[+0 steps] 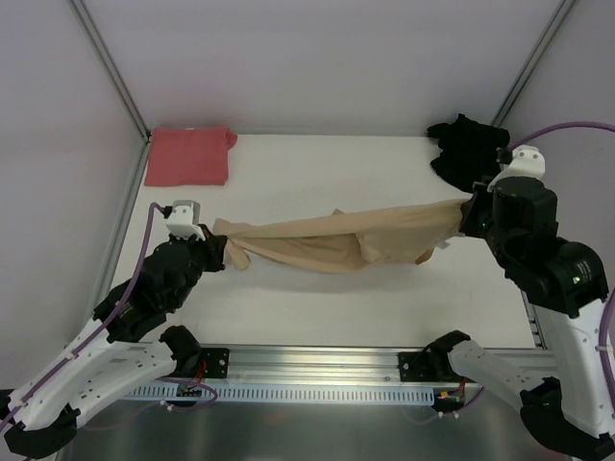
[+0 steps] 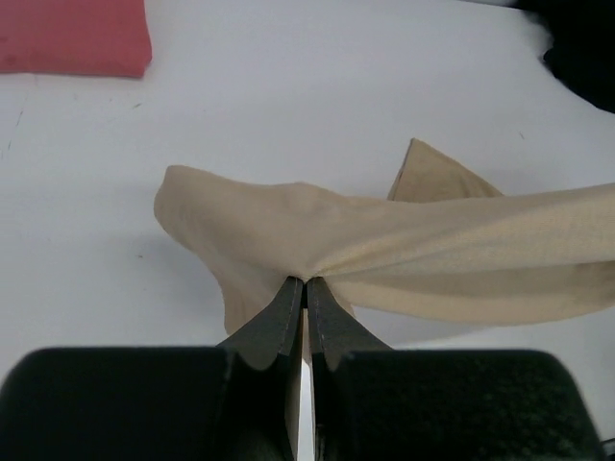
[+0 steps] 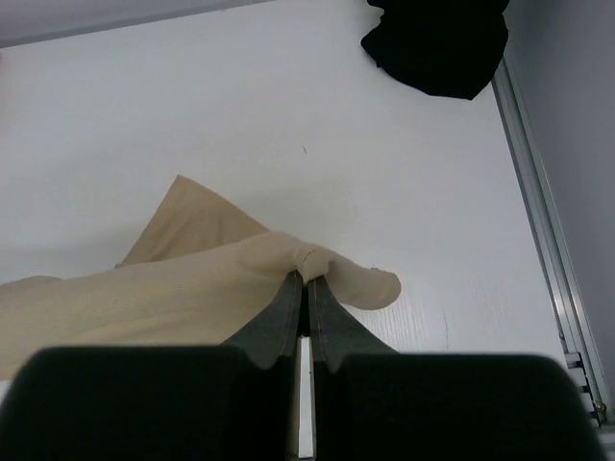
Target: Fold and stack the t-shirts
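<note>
Salmon-red t-shirt [image 1: 189, 156]: folded, far left. Left fingers [image 2: 306, 288]: pinching the tan t-shirt [image 1: 336, 245], slung over the counter [image 1: 317, 182] to the right fingers [image 3: 306, 280], pinching its other end. We judge it light, limp, sagging; we'd grip corners, not bunches. Black t-shirt [image 1: 468, 149]: crumpled, far right.

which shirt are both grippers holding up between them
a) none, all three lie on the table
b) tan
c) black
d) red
B: the tan shirt hangs stretched between the left gripper and the right gripper, each shut on one end of it, while the red shirt lies folded at the far left and the black shirt lies bunched at the far right.
</note>
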Controlling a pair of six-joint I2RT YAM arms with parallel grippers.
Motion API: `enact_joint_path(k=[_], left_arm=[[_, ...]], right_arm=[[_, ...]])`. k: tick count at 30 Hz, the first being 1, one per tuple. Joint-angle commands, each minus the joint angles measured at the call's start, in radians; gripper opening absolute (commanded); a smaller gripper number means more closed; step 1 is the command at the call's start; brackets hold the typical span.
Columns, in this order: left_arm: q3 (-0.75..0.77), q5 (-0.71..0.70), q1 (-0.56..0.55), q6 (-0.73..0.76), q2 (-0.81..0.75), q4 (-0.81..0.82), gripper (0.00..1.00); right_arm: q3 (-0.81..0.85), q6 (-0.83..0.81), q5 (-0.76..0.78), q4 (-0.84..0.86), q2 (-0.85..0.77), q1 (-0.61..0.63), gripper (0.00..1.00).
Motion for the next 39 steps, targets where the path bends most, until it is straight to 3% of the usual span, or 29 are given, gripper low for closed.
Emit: enact_joint_path(k=[1, 5, 12, 20, 26, 30, 35, 39], left_arm=[[0.07, -0.029, -0.006, 0.026, -0.056, -0.088, 0.0], [0.105, -0.006, -0.006, 0.013, -0.117, -0.141, 0.0], [0.162, 0.085, -0.006, -0.01, -0.202, -0.213, 0.0], [0.238, 0.106, -0.006, 0.043, -0.17, -0.189, 0.0], [0.207, 0.034, -0.006, 0.143, 0.026, -0.011, 0.0], [0.174, 0.002, -0.001, 0.203, 0.226, 0.173, 0.0], [0.148, 0.147, 0.147, 0.155, 0.528, 0.404, 0.0], [0.163, 0.209, 0.241, 0.167, 0.738, 0.575, 0.0]], right_arm=[[0.1, -0.033, 0.044, -0.077, -0.038, -0.009, 0.01], [0.216, -0.028, 0.03, -0.154, -0.059, -0.011, 0.01], [0.282, 0.01, -0.057, -0.209, -0.117, -0.012, 0.01], [0.337, -0.048, -0.059, -0.166, -0.049, -0.011, 0.01], [0.313, -0.14, -0.034, -0.009, 0.181, -0.029, 0.0], [0.259, -0.117, -0.178, 0.166, 0.377, -0.144, 0.0], [0.209, -0.064, -0.309, 0.364, 0.611, -0.268, 0.0], [0.32, -0.03, -0.363, 0.465, 0.903, -0.331, 0.0]])
